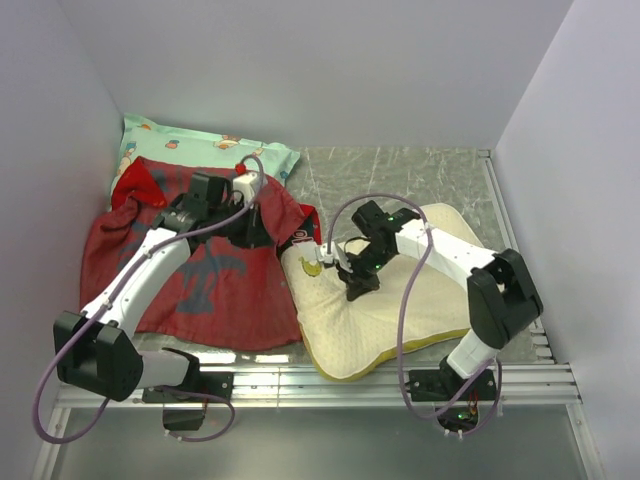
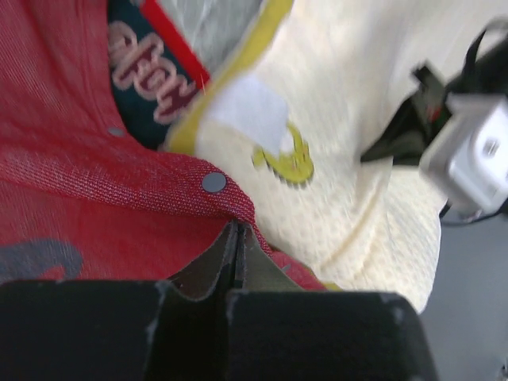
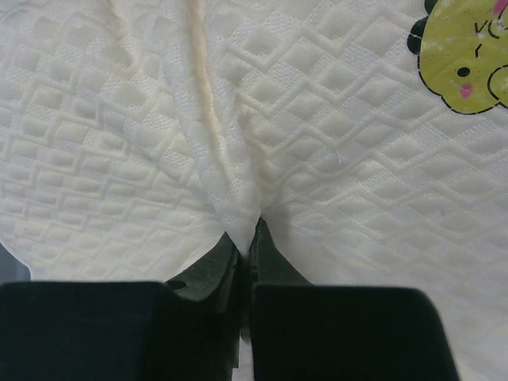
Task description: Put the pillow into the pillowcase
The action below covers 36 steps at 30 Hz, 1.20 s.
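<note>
The red pillowcase [image 1: 210,290] lies on the left with its edge nearest the pillow lifted, dull red side with grey blotches up. My left gripper [image 1: 258,232] is shut on its hem by a snap button, at the edge that faces the pillow; in the left wrist view the gripper [image 2: 236,232] pinches the red pillowcase [image 2: 79,182]. The cream dimpled pillow [image 1: 400,310] with a yellow edge band lies to the right, its corner touching that edge. My right gripper [image 1: 358,285] presses down on the pillow's top. In the right wrist view that gripper [image 3: 246,238] is shut on a pinched fold of the pillow [image 3: 357,175].
A mint-green pillow [image 1: 190,150] lies at the back left, partly under the pillowcase. White walls close in the left, back and right. Metal rails [image 1: 400,380] run along the front edge. Bare metal tabletop [image 1: 400,175] shows behind the pillow.
</note>
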Motion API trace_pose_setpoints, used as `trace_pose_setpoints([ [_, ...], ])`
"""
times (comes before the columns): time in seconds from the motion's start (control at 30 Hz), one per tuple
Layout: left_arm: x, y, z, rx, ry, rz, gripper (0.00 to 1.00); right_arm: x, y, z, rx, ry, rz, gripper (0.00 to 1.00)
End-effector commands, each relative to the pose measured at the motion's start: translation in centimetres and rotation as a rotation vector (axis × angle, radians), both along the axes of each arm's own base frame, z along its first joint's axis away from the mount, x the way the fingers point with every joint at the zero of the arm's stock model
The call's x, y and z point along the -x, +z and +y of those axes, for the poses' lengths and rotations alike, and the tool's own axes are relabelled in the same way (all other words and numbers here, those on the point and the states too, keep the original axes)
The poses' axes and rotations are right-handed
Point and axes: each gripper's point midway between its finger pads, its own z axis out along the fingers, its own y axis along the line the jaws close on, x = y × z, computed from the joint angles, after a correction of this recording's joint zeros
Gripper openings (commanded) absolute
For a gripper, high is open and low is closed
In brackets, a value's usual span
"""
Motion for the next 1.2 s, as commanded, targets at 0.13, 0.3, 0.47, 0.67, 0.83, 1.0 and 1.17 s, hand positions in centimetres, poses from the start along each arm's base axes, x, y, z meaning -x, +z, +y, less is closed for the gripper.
trace_pose_setpoints([
  [0.13, -2.2, 6.0, -2.2, 0.146, -0.032, -0.116, 0.00, 3.3, 1.4, -1.5, 0.046, 0.146, -0.050, 0.00],
  [0.3, 0.2, 4.8, -2.3, 0.141, -0.119, -0.076, 0.00, 0.7, 1.6, 0.7, 0.035, 0.112, -0.065, 0.00],
  [0.47, 4.7, 2.3, -2.6, 0.074, -0.286, -0.039, 0.00, -4.2, 4.4, 2.9, -0.011, 0.042, -0.137, 0.00],
  [0.67, 7.5, 0.5, -2.3, 0.019, -0.364, -0.030, 0.00, -11.6, 9.3, 2.7, -0.046, -0.069, -0.225, 0.00],
  [0.83, 7.9, 0.1, -1.7, -0.019, -0.405, -0.036, 0.00, -15.5, 10.4, 2.2, -0.029, -0.121, -0.335, 0.00],
  [1.0, 8.9, 1.3, -2.0, 0.010, -0.478, -0.014, 0.00, -19.4, 9.9, 3.0, -0.043, -0.303, -0.413, 0.00],
  [1.17, 7.9, 3.4, -3.7, 0.101, -0.488, 0.000, 0.00, -21.0, 9.5, 5.4, -0.080, -0.439, -0.428, 0.00],
])
